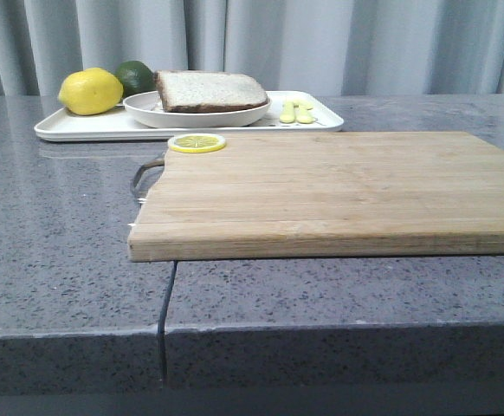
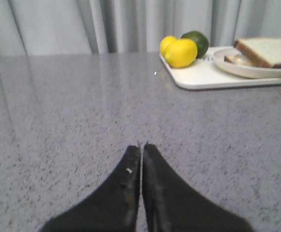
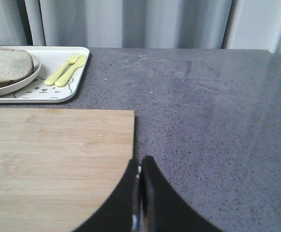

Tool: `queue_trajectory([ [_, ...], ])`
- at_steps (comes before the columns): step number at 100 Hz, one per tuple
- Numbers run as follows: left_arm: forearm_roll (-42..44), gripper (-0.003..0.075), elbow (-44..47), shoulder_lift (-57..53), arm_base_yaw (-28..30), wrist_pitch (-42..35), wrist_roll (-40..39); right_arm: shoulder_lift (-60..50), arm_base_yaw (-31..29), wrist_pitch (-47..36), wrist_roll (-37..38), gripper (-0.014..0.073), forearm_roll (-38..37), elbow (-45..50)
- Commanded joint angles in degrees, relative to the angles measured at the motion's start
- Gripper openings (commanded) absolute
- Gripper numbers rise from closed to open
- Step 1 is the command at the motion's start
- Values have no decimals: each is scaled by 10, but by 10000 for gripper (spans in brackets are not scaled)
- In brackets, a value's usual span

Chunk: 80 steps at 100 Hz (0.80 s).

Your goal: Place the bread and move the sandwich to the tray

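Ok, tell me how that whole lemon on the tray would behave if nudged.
The lemon is rounded, so it would probably roll. The tray's low rim may not stop it. The lime close behind might block it.

Speckled grey stone table (image 1: 53, 260) with a seam running to its near edge, wooden cutting board (image 1: 339, 195) lying flat at centre-right, white tray (image 1: 70, 128) at far left, just behind the board.

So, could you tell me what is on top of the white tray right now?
The tray holds a round plate with the sandwich, a lemon, a lime behind it, and pale yellow cutlery. The top slice covers any filling.
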Motion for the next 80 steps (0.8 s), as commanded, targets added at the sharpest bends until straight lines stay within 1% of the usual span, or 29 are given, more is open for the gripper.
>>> queue_trajectory([
  [1, 41, -19, 10, -18, -1, -74, -48, 2, -4, -43, -3, -116, -4, -16],
  [16, 50, -19, 43, -18, -1, -92, -48, 3, -4, -43, -3, -116, -4, -16],
  [22, 50, -19, 43, -18, -1, -78, -48, 3, -4, -43, -3, -116, -4, -16],
  [35, 47, -19, 43, -18, -1, -81, -48, 3, -4, -43, -3, -116, -4, -16],
  [42, 23, -19, 43, -18, -1, -81, -48, 3, -4, -43, -3, -116, -4, -16],
  [80, 20, -19, 43, -18, -1, -88, -48, 3, -4, -43, -3, -116, -4, -16],
])
